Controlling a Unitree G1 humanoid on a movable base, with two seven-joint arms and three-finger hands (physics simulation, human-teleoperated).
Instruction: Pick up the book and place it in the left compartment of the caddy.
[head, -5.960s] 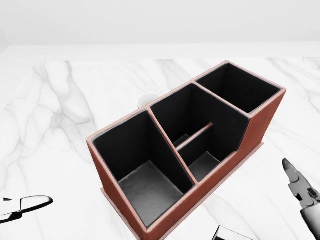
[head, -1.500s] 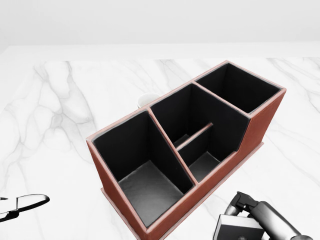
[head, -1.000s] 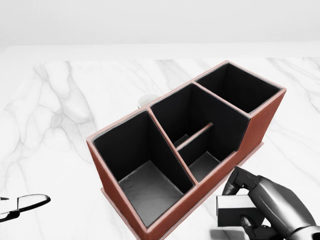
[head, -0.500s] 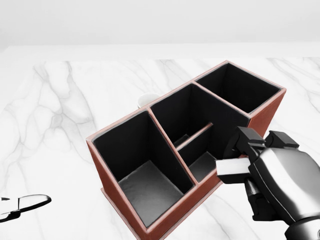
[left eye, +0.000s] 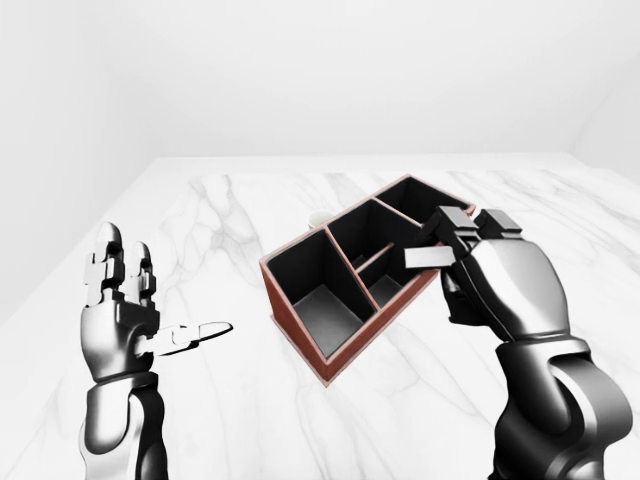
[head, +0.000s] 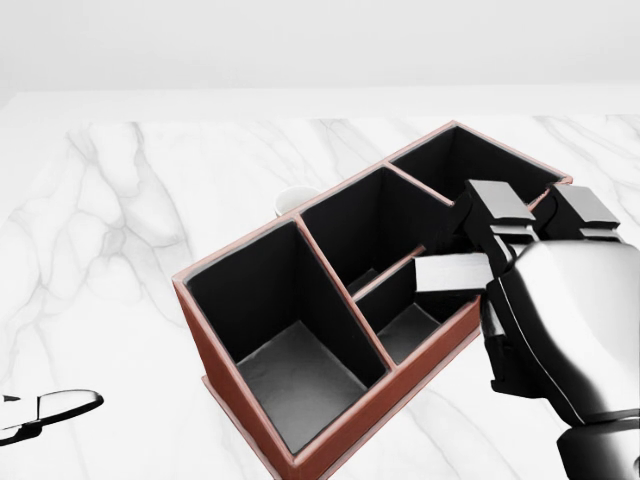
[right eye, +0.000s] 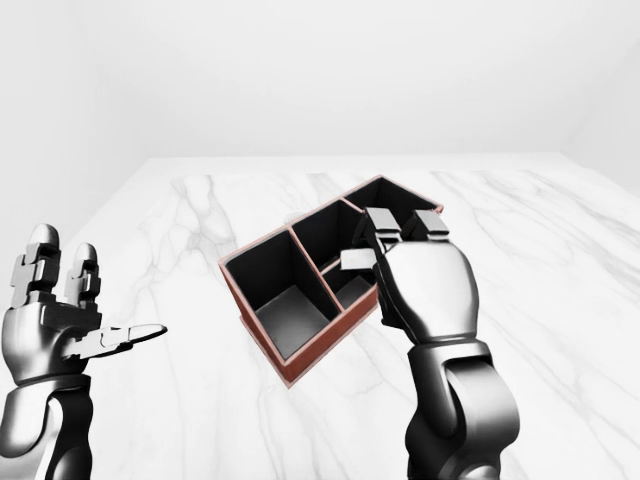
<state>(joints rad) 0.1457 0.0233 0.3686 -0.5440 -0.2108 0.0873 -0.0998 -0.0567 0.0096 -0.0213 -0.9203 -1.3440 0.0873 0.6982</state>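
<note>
Book (head: 452, 272) gripped by right hand (head: 545, 310), one four-compartment caddy (head: 250, 408)

Pale book (head: 452, 272) held over brown caddy's (head: 330, 420) middle.

Caddy (head: 330, 420) sits mid-counter, angled; left compartment (head: 285, 360) open from above. Right hand (head: 545, 320) with book (head: 452, 272) over caddy's middle and right cells. White cup (head: 292, 200) just beside caddy's far wall. Left hand (left eye: 125, 320) fingers spread, well apart near counter's left edge; bare marble (head: 110, 250) between
</note>
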